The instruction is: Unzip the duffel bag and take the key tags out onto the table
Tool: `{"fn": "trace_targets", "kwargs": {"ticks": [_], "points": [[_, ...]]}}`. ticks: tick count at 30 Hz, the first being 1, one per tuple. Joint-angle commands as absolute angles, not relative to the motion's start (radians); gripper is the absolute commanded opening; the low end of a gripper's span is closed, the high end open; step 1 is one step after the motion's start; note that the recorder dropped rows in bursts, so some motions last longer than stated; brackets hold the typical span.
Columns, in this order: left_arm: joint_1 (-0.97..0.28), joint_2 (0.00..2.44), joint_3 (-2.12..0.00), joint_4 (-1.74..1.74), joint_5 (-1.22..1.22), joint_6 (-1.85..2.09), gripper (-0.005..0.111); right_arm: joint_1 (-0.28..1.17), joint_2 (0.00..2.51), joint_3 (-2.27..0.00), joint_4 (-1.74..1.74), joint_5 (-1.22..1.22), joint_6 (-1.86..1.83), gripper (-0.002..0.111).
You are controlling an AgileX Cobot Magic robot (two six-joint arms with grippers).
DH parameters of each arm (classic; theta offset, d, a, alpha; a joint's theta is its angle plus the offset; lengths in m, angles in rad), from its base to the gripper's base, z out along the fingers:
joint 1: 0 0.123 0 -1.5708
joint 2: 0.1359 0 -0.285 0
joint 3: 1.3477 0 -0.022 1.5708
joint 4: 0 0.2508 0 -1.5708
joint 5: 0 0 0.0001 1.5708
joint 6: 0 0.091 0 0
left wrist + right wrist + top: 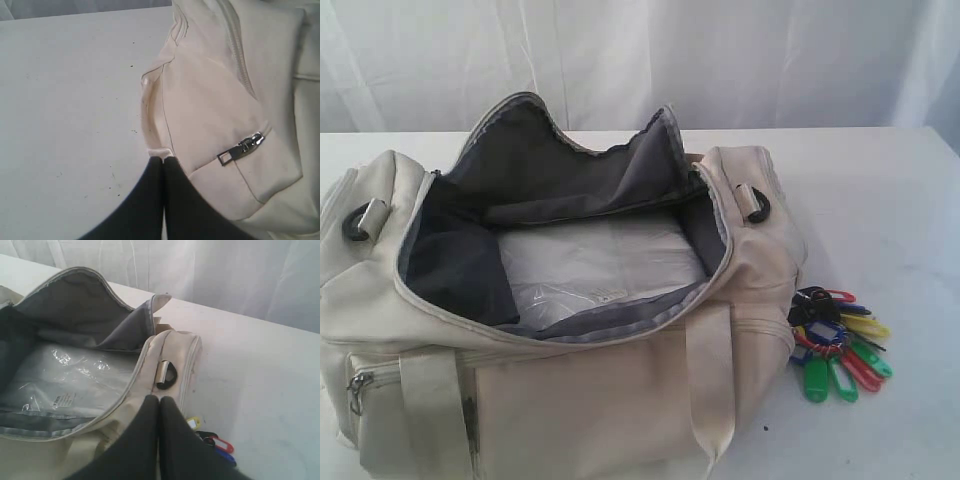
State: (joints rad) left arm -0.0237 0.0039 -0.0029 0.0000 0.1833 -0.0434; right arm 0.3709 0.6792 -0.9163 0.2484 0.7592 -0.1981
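Observation:
The cream duffel bag lies on the white table with its top zip open and the dark grey lining showing. The bunch of coloured key tags lies on the table beside the bag's right end. Neither gripper shows in the exterior view. My left gripper is shut, its tips at a cream strap end beside the bag's side. My right gripper is shut and empty over the bag's end, with the key tags just past its fingers.
A clear plastic-wrapped flat packet lies on the bag's floor. A metal zipper pull hangs on a side pocket. A black ring sits on the bag's end. A white curtain stands behind the table.

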Motion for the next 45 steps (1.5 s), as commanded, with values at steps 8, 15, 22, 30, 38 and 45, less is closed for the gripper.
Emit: {"fn": "trace_targets", "kwargs": {"ticks": [8,15,22,30,38,45], "points": [[-0.023,0.000,0.000,0.000,0.178,-0.049,0.000,0.132,0.245,-0.533,0.253,0.581,-0.197,0.000],[-0.023,0.000,0.000,0.000,0.178,-0.049,0.000,0.132,0.011,-0.287,0.253,0.512,-0.197,0.000],[-0.023,0.000,0.000,0.000,0.180,-0.049,0.000,0.144,0.000,-0.080,0.261,0.442,-0.197,0.000],[-0.023,0.000,0.000,0.000,0.180,-0.049,0.000,0.144,0.000,0.000,0.287,0.418,-0.178,0.000],[-0.023,0.000,0.000,0.000,0.180,-0.049,0.000,0.144,0.000,0.000,0.290,0.333,-0.178,0.000],[-0.023,0.000,0.000,0.000,0.180,-0.049,0.000,0.144,0.000,0.000,0.189,0.331,-0.178,0.000]]}}
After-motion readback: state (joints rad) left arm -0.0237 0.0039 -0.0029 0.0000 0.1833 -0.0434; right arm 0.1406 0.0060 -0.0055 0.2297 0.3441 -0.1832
